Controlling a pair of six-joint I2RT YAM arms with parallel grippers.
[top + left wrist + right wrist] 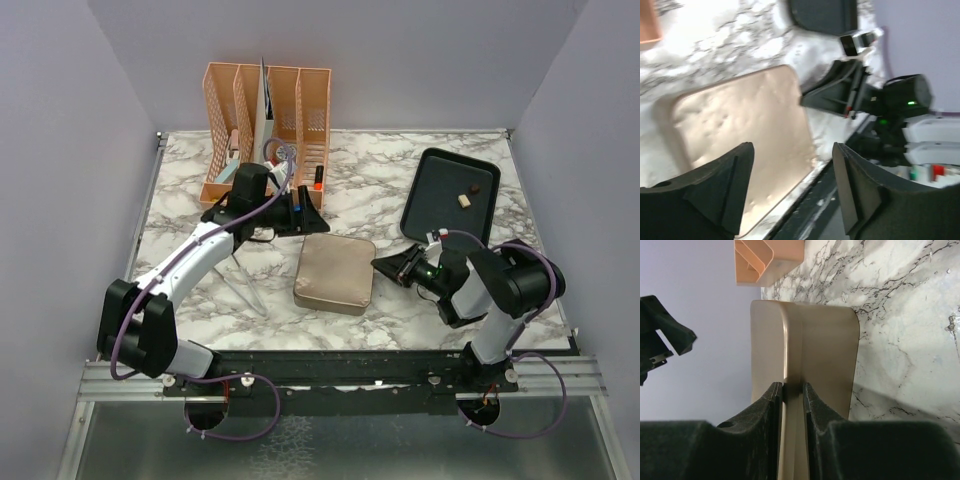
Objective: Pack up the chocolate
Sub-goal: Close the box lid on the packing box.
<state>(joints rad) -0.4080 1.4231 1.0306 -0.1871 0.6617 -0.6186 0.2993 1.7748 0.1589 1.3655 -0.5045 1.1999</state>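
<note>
Only the overhead view showed the chocolate (476, 188): one dark piece and one cream piece just beside it, lying on the black tray (430, 170) at the far right, well apart from the gold tin (335, 273). Neither wrist view caught them.

Right wrist view gave what the overhead couldn't - the right gripper (792, 390) was clenched on the tin's right-hand rim, with the thin gold edge pinched between both fingers.

Left wrist view: the left gripper (792, 150) was released, jaws spread wide with nothing between them, hovering over the tin's far-left part.

Edges and room: the tin sat mid-table and slightly skewed, its near edge close to the black rail at the table's near side. There was bare marble table (370, 170) between tin and tray, and more to the tin's left. The tray's far-right corner lay near the table edge.

Containers: the tin showed only its gold top face - inside not visible. The orange file organizer (265, 120) at the back, left of centre, held a few upright items, too small to tell apart.
</note>
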